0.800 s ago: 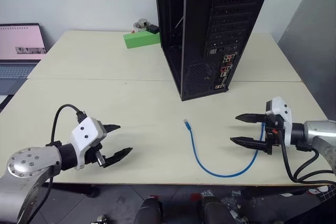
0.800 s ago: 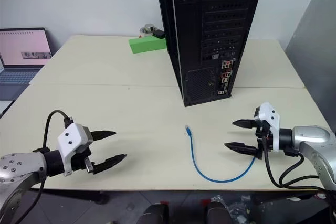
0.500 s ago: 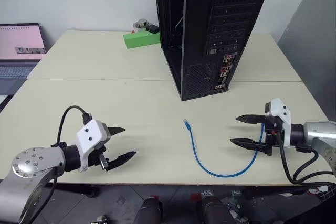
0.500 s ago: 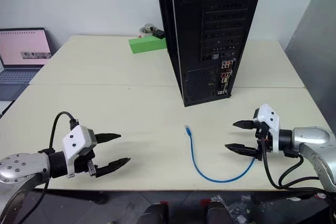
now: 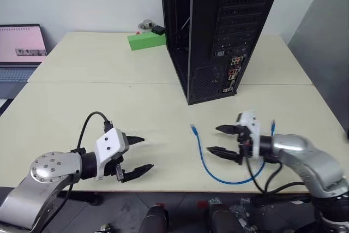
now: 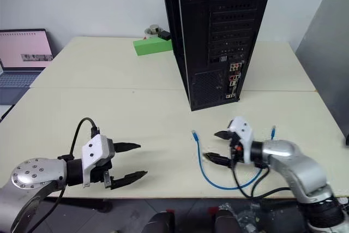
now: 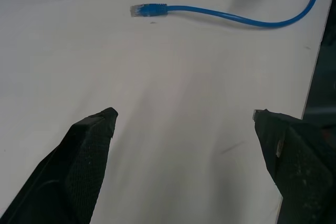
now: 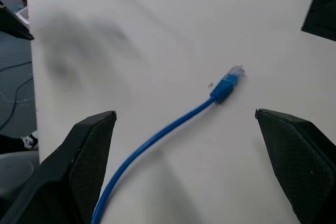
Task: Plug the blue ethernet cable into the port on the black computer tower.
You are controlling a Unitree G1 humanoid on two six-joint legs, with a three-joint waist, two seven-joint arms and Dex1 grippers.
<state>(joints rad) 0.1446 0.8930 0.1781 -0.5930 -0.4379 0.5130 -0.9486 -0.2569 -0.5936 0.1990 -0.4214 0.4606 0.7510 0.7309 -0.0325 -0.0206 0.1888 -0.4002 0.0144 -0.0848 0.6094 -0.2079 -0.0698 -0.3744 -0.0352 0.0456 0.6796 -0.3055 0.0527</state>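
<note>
Nearest me, my left gripper (image 5: 139,154) hovers spread wide over the table (image 5: 82,96), empty. Right of it, my right gripper (image 5: 216,140) is also spread, holding nothing, just beside the blue ethernet cable (image 5: 203,159) curving along the near edge. Farther back stands the black computer tower (image 5: 218,31).

Matt table, metal tower, glossy cord

The table (image 5: 109,102) looks smooth, matt cream; the black computer tower (image 5: 218,25) is perforated painted metal; the blue ethernet cable (image 5: 204,162) shines like plastic.

Silver arms, white wrist blocks, black-fingered tools (image 5: 133,155)
</note>
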